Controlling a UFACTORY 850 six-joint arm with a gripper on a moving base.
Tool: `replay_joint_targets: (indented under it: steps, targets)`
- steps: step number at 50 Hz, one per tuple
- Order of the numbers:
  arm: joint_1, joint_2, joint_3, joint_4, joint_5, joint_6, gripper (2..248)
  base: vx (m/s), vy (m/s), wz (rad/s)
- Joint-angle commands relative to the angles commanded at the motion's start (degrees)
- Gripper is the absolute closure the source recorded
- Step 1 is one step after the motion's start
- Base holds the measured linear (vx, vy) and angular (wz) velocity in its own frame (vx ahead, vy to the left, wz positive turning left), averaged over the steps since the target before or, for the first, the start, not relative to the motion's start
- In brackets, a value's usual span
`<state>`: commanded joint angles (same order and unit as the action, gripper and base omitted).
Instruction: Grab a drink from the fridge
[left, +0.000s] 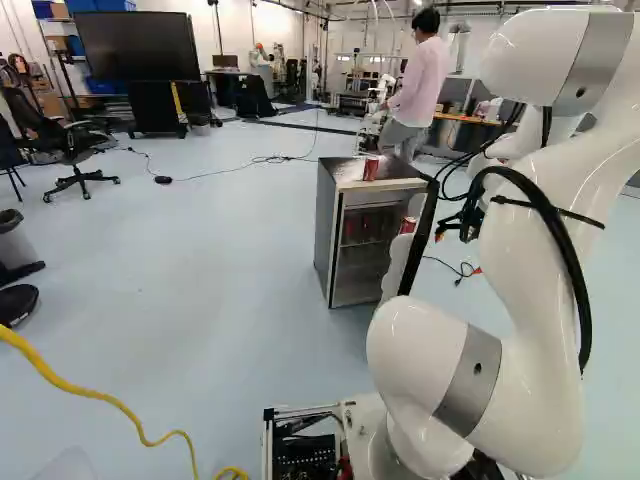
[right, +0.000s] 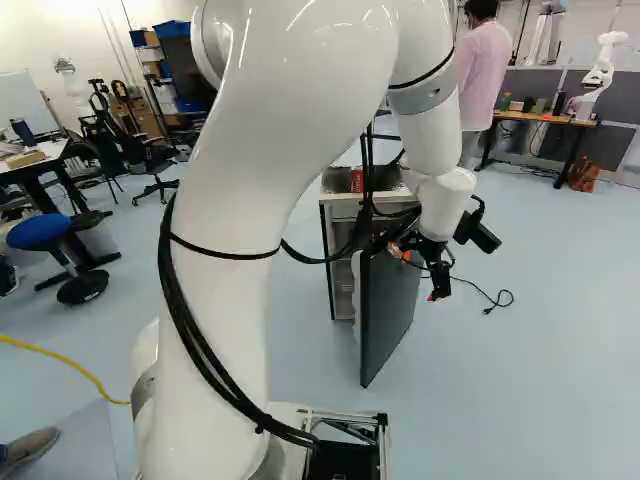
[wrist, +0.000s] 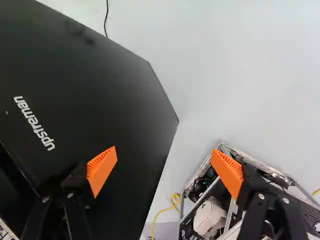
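In the right base view my gripper (right: 438, 280) hangs at the outer side of the fridge's open door (right: 388, 312). The fridge (left: 325, 225) stands ahead, with dim red cans behind its front. A red can (left: 370, 169) is on its top, and another (left: 408, 226) shows by the door's inner side. In the wrist view the gripper (wrist: 165, 169) is open, its orange pads wide apart and nothing held. One finger is over the door's black outer face (wrist: 100, 95), the other beyond the door's edge. Whether a finger touches the door I cannot tell.
A cable (right: 490, 303) lies on the floor right of the door. The base's open frame (wrist: 220, 200) shows beyond one finger. A yellow cable (left: 110, 400) crosses the floor at left. Another robot (right: 600, 70) stands by a far desk. Office chairs (left: 75, 150) are at far left.
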<state>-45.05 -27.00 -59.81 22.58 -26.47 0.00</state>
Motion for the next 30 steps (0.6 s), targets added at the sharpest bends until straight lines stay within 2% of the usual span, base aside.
replay_joint_targets:
  steps: [30]
  targets:
    - [3.29,5.19,7.58,0.00,0.00,0.00,3,0.000,0.000,0.000]
